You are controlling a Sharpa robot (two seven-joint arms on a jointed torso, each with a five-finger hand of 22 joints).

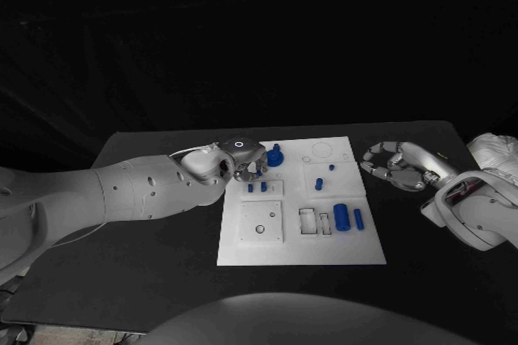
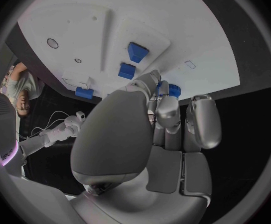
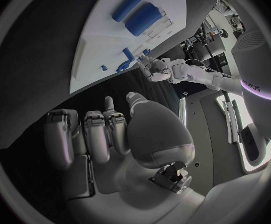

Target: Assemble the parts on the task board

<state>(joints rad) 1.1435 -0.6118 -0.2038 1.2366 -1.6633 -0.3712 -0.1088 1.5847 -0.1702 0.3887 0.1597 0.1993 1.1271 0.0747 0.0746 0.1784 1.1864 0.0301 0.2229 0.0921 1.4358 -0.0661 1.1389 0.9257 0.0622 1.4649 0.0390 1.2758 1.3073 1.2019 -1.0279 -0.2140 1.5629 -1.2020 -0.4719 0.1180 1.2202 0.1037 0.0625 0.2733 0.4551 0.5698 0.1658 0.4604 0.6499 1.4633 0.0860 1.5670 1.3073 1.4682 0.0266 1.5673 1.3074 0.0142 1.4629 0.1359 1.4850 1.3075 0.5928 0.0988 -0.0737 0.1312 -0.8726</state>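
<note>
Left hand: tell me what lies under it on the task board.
The left hand hangs over the task board's far left corner. A blue part stands beside its fingers, two small blue pegs just nearer. The board directly beneath the palm is covered.

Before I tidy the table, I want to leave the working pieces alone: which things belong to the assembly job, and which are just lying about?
Belongs to the job:
- white board
- blue knob by the left hand
- two small blue pegs
- single blue peg
- two blue cylinders

Just there:
- black table
- right hand, holding nothing, beside the board
</note>
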